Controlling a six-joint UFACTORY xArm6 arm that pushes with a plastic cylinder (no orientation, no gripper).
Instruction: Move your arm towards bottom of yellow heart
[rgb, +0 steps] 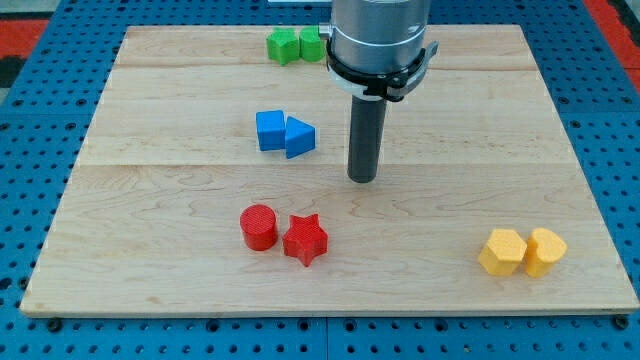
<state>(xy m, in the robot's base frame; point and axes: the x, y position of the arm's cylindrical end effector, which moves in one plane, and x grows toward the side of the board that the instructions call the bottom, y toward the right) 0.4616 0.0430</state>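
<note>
The yellow heart (545, 251) lies near the board's bottom right corner, touching a yellow hexagon (501, 251) on its left. My tip (362, 179) rests on the board near the middle, well to the upper left of both yellow blocks. The rod hangs straight down from the arm's grey end (380, 40) at the view's top.
A blue cube (270, 130) and blue triangle (299, 137) sit left of the tip. A red cylinder (258, 226) and red star (305, 239) lie below left. Two green blocks (296, 44) sit at the top edge. The wooden board (180, 290) lies on a blue table.
</note>
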